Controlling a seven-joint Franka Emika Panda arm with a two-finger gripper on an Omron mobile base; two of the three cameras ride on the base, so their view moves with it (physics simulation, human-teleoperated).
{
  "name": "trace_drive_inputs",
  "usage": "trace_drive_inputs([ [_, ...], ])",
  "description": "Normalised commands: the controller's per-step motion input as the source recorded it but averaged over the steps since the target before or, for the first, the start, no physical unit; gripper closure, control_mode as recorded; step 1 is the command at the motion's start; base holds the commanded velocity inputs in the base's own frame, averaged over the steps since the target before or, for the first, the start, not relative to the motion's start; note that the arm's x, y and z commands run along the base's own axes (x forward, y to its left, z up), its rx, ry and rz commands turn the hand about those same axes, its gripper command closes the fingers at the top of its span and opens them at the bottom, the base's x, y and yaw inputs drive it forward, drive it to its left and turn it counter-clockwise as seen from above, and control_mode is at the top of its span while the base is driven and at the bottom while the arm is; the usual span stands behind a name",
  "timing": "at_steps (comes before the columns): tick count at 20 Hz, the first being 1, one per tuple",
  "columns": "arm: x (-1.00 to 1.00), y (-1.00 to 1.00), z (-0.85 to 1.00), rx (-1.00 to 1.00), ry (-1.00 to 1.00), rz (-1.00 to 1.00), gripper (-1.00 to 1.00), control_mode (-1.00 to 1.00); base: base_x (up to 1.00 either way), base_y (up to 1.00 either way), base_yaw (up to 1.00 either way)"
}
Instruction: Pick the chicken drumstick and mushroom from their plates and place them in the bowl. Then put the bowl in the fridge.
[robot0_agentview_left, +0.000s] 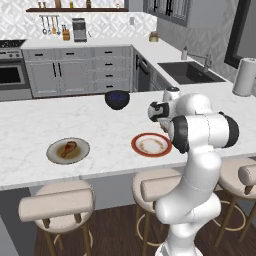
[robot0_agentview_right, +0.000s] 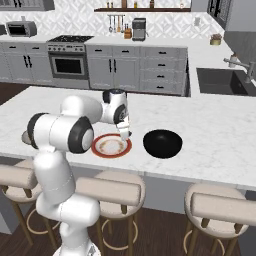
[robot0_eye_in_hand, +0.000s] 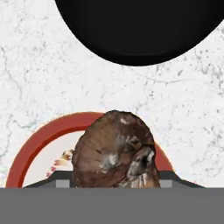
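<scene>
While the mushroom (robot0_eye_in_hand: 114, 148) sits large and close in the hand view, pinched between the fingers and apparently lifted just clear of the red-rimmed plate (robot0_eye_in_hand: 30, 146), the job looks barely begun: the drumstick (robot0_agentview_left: 68, 148) lies untouched on the grey plate (robot0_agentview_left: 52, 156) at the far left of the island, well apart from everything else; the bowl (robot0_agentview_right: 162, 143) stands empty just beside the red-rimmed plate on the marble counter (robot0_agentview_right: 220, 135). The gripper (robot0_agentview_right: 125, 134) hangs over that plate's edge nearest the bowl, jaws drawn in around the mushroom at a middling width, so the hold seems real but slight. The risk I see is a slip: the lump is small, rounded and uneven, and a quick swing toward the bowl could roll it out of the pads onto the counter; releasing too soon would drop it short of the rim, since the bowl lies only partly ahead in the hand view. A low carry could also knock the bowl's wall and shove it; the glossy bowl would probably slide easily on the smooth stone. A steady, slightly raised pass looks safest.
</scene>
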Motion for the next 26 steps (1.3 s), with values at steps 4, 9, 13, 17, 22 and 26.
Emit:
trace_drive_inputs([
  [4,0.00,-1.00,0.18,-0.13,0.03,0.07,1.00,-1.00,0.00,0.00,0.00],
  [9,0.00,-1.00,0.01,-0.12,0.03,0.16,1.00,-1.00,0.00,0.00,0.00],
  [13,0.04,-0.94,-0.03,-0.02,0.00,0.22,1.00,-1.00,0.00,0.00,0.00],
  [17,0.25,-0.80,-0.09,0.00,0.02,0.25,1.00,-1.00,0.00,0.00,0.00],
  [22,0.36,-0.06,-0.50,0.00,0.05,0.25,1.00,-1.00,0.00,0.00,0.00],
  [26,0.32,0.01,-0.66,0.00,0.03,0.22,-1.00,-1.00,0.00,0.00,0.00],
])
